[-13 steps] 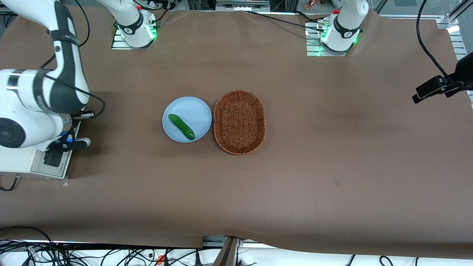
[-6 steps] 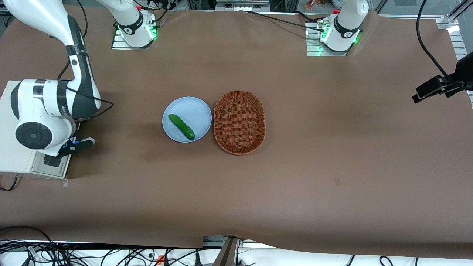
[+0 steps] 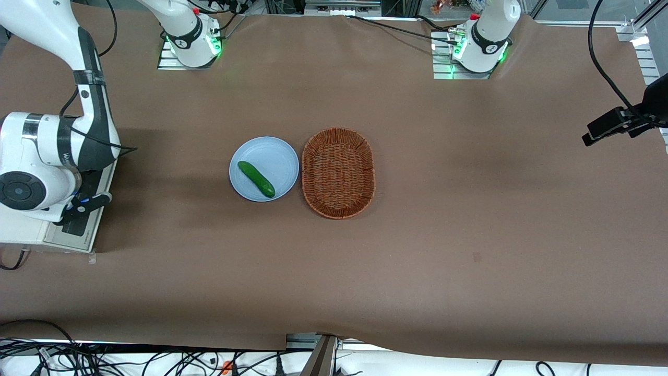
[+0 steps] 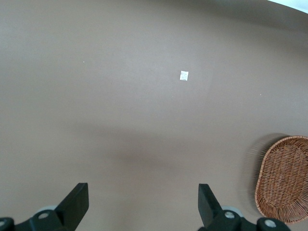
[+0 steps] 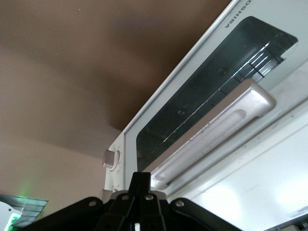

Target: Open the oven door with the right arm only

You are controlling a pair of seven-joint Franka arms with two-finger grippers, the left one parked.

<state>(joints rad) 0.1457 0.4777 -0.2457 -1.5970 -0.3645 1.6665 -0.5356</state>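
Oven door [image 5: 202, 96]: we see it just below the gripper, silver frame, dark glass, on the white toaster oven [image 3: 23, 230] at the working arm's end of the table.
Bar handle [image 5: 211, 132]: just ahead of our fingertips, apart from them.
Gripper [image 5: 140, 185]: black fingers pressed together, holding nothing; it hangs over the door's upper edge.
Knob [image 5: 110, 159]: beside the gripper.
Right arm [image 3: 47, 156]: bent over the oven.
Plate [image 3: 271, 151]: well away from the gripper toward the parked arm, carrying a cucumber [image 3: 255, 178].
Wicker basket [image 3: 338, 172]: just beside the plate, farther still from the gripper.
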